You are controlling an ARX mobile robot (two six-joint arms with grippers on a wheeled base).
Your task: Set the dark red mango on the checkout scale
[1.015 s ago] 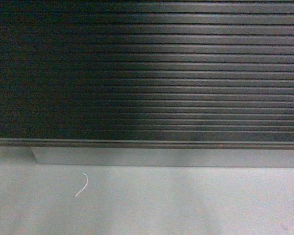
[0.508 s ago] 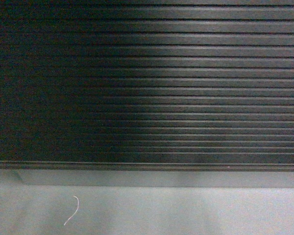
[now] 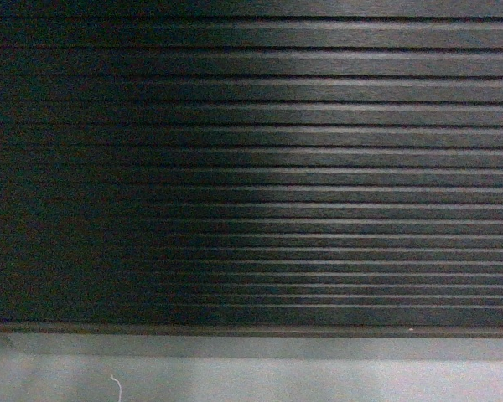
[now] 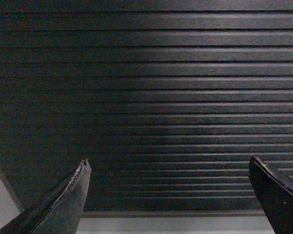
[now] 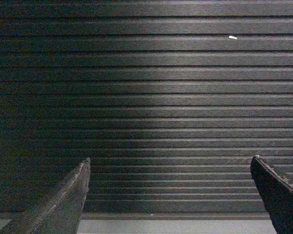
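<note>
Mango isn't in any view, nor the scale; both claws carry nothing. Left claw (image 4: 168, 195) gapes wide, fingers at 7 and 5 o'clock of its cam, nothing between but the checkout (image 4: 151, 97) ribbed front. Head cam: vs a sec ago, ribs fill more of the view, grey plinth (image 3: 251, 345) has slid down to 6 o'clock, and the white thread on the floor (image 3: 116, 385) is nearly cut off, so the view is rising or closing in on the counter. Right claw (image 5: 170, 195) likewise spread, empty. Judgement: early approach, fruit not yet picked up.
</note>
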